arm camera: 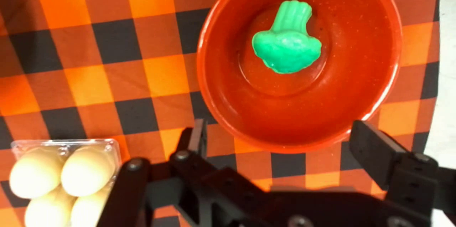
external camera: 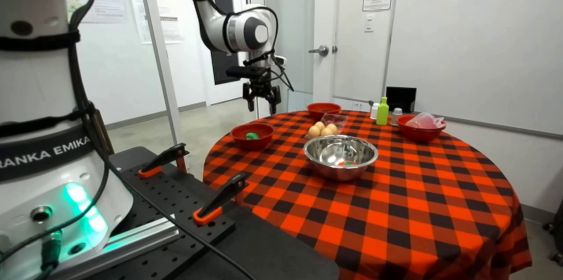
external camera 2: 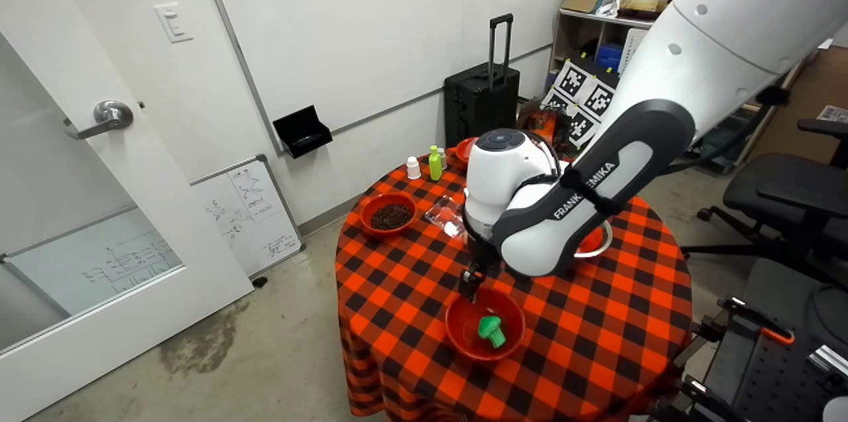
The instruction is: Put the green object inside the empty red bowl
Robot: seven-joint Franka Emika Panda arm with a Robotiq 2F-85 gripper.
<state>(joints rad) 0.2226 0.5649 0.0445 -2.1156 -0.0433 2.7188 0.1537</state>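
The green object [arm camera: 288, 45] is a small broccoli-shaped piece. It lies on the floor of a red bowl [arm camera: 285, 146], with nothing else seen in that bowl. Both exterior views show the green object [external camera: 252, 136] [external camera 2: 490, 329] inside the red bowl [external camera: 250, 144] [external camera 2: 464, 348]. My gripper [arm camera: 278, 127] is open, with nothing between its fingers. In the wrist view its fingers stand wide apart at the bowl's near rim. In both exterior views the gripper [external camera: 262, 106] [external camera 2: 472, 283] hangs above the bowl, apart from the green object.
Eggs [arm camera: 87, 171] sit in a clear carton beside the bowl. A steel bowl [external camera: 341, 172] holds a small red-green patch, unclear what. Another red bowl [external camera 2: 372, 228] holds dark beans. A red bowl [external camera: 420, 134] with clear plastic and a yellow-green bottle [external camera: 382, 113] stand farther off.
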